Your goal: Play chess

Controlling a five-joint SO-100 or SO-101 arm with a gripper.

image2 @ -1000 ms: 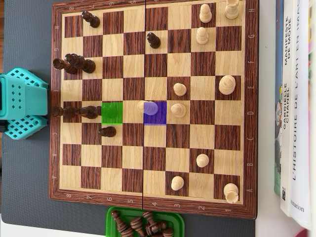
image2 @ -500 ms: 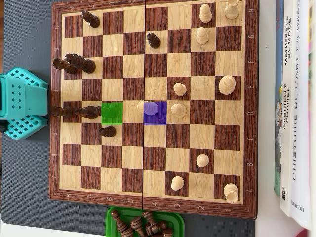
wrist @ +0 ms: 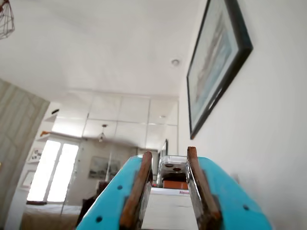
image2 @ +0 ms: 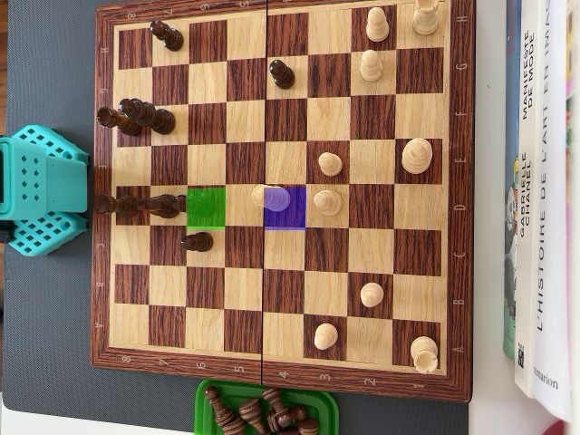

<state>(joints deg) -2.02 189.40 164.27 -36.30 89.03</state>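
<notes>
The arm is off the chessboard (image2: 281, 385), its gripper out of the overhead view, and on the move; the step in hand looks like readying a reach. In the wrist view the gripper (wrist: 168, 160) aims up at the room's ceiling, its jaws a moderate gap apart with nothing between them. A purple-tinted square (image2: 285, 207) holds a light pawn (image2: 271, 197), and a green-tinted square (image2: 205, 207) two squares to its left stands bare; likely the pawn goes there. The pawn stands upright, long axis vertical, pointing at the camera. The next move calls for swinging down over it between close neighbours
</notes>
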